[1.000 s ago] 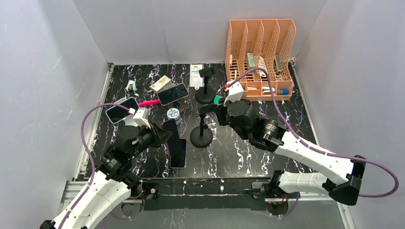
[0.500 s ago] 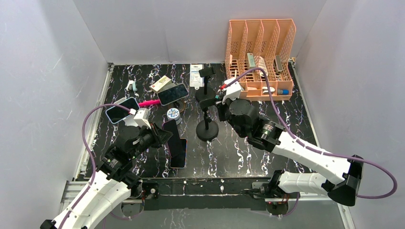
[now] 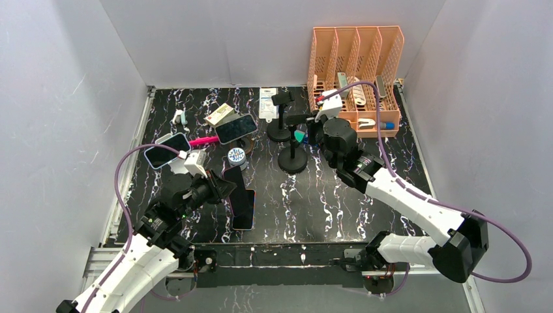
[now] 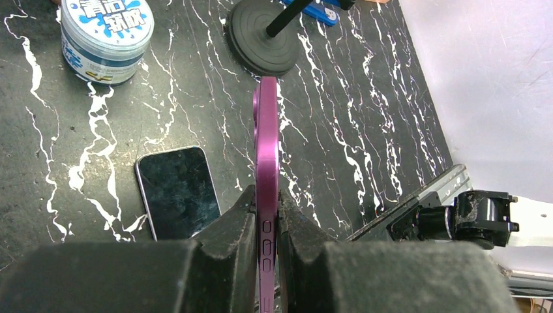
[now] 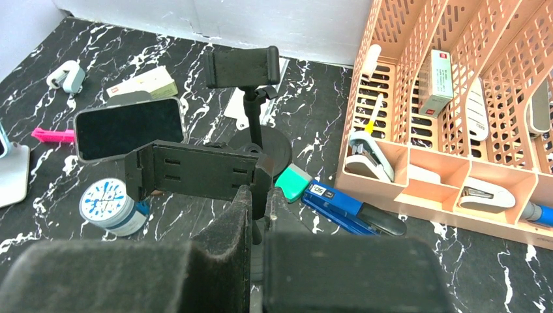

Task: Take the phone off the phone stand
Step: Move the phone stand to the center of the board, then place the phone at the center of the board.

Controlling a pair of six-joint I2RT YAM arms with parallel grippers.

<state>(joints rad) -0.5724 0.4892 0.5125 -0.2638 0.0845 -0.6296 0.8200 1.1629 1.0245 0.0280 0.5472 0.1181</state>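
The right tool (image 5: 259,205), clamped on the phone stand (image 5: 195,171), has carried it toward 1 o'clock, beside the other stand (image 3: 281,130). The left tool (image 4: 266,218) pinches the purple phone (image 4: 267,143) edge-up above the desk (image 3: 326,202) at 8 o'clock, well apart from it. Removal looks done.

phone (image 3: 235,184) L of stand (image 3: 293,160), apart

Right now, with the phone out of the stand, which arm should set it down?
Left. The left pincer is shut on the purple phone, held edge-on over the table. The right pincer is occupied, gripping the empty phone stand near the orange organizer.
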